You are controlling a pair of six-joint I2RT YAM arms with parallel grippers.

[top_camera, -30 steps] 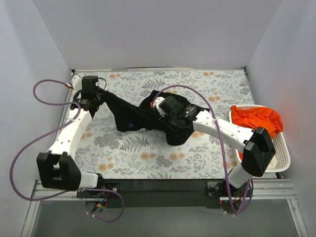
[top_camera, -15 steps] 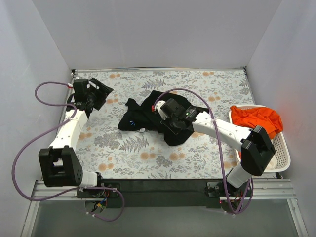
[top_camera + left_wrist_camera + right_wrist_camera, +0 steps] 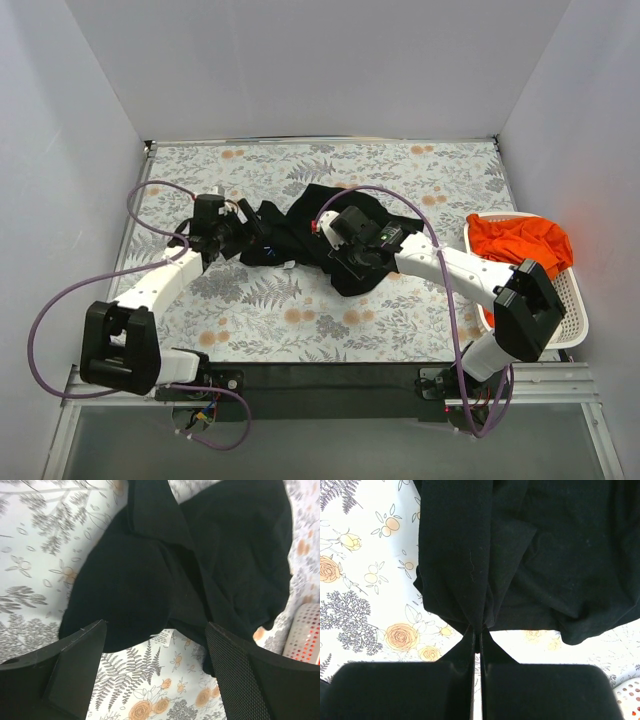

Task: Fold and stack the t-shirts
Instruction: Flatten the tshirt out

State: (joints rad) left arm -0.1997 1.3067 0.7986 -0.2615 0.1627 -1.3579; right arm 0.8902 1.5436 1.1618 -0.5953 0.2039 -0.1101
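- Since a second ago, my left end effector (image 3: 243, 236) has let go of the black shirt (image 3: 310, 215), which it held stretched toward the far left corner, and has swung in to the shirt's left edge.
- Over the same second the shirt has dropped from that taut band into a loose heap near the middle of the surface (image 3: 300, 310).
- On the left, my left end effector (image 3: 156, 627) is spread wide and grips nothing, with its two fingers (image 3: 80, 660) to either side of the heap's near left lobe.
- From the left wrist, the shirt (image 3: 200, 565) lies crumpled in overlapping folds, and a small white label (image 3: 162, 639) shows at its near hem between my fingers.
- In the middle, the shirt's bulk lies rumpled on the flowered surface (image 3: 365, 595), not yet folded.
- Right of centre, my right end effector (image 3: 352, 262) holds the shirt's near right part up off the surface.
- From the right wrist, my right end effector (image 3: 476, 639) is clamped tight on a pinch of the shirt (image 3: 545, 555), and the cloth gathers into a pleat that runs straight into the closed tips.
- At the far right, a white basket (image 3: 570, 300) sits at the surface's edge with an orange shirt (image 3: 520, 240) bunched in its far end, well apart from the black one.
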